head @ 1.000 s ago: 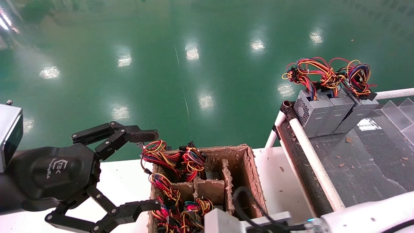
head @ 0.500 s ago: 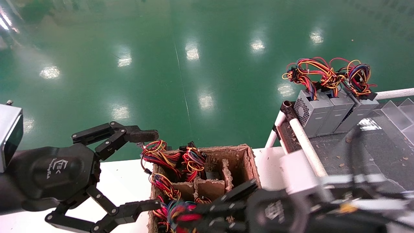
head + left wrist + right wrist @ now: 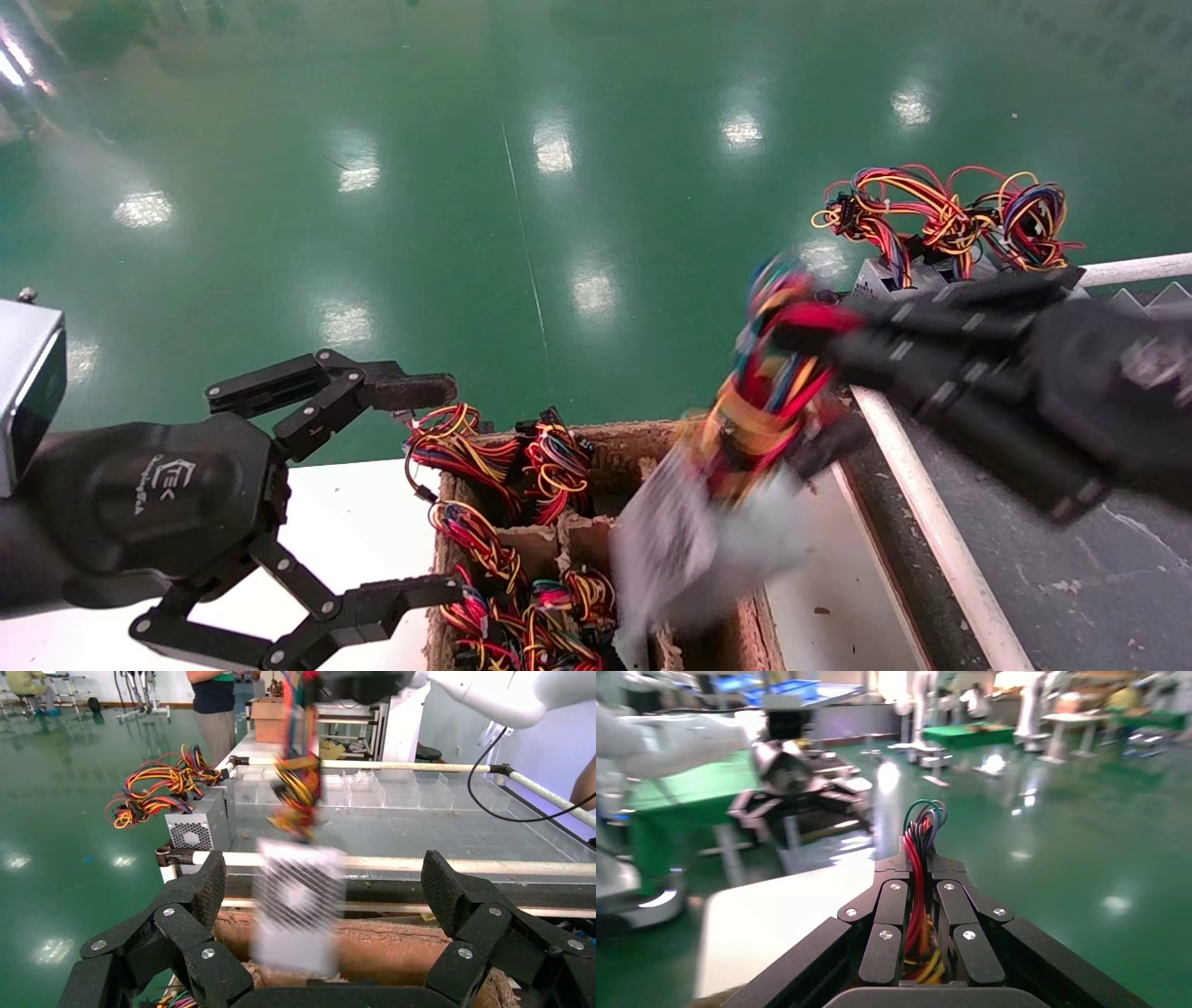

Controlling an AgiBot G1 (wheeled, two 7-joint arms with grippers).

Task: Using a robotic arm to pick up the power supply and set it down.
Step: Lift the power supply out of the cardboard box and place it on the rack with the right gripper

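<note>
The power supply [image 3: 684, 540], a grey metal box, hangs in the air over the right part of the cardboard box, dangling from its bunch of red, yellow and blue wires [image 3: 768, 391]. My right gripper [image 3: 815, 340] is shut on that wire bunch, and in the right wrist view the wires [image 3: 917, 881] run between the closed fingers of the right gripper [image 3: 919, 864]. In the left wrist view the vented power supply [image 3: 299, 910] swings past the rail. My left gripper [image 3: 424, 492] stands open at the box's left side, empty.
A compartmented cardboard box [image 3: 605, 433] holds several more wired units. A white rail [image 3: 931, 522] edges the dark worktop [image 3: 1071, 578] on the right. More grey supplies [image 3: 193, 822] with wire bunches [image 3: 941, 219] stand at its far corner.
My right gripper came up out of the cardboard box with the power supply hanging by its wires and swung up and right toward the rail. The left arm has not moved.
</note>
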